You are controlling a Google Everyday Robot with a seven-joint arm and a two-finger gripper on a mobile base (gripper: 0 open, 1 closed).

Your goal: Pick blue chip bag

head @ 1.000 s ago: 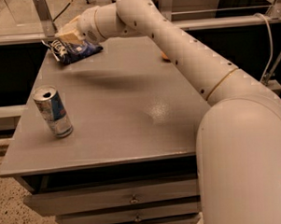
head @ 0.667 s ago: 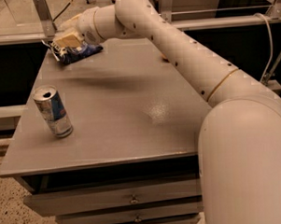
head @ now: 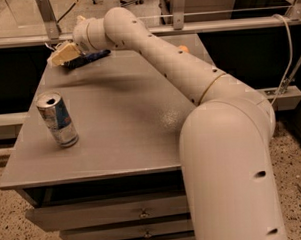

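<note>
Bag (head: 91, 58) lay at the table's (head: 121, 143) far left corner, partly hidden by the gripper (head: 61, 54) over it; the gripper was open, not gripping it. Can (head: 58, 120) stood well apart.

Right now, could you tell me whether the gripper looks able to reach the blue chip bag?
Probably yes: the gripper sits right at the blue chip bag, far across the table, and the can stands well apart.
</note>
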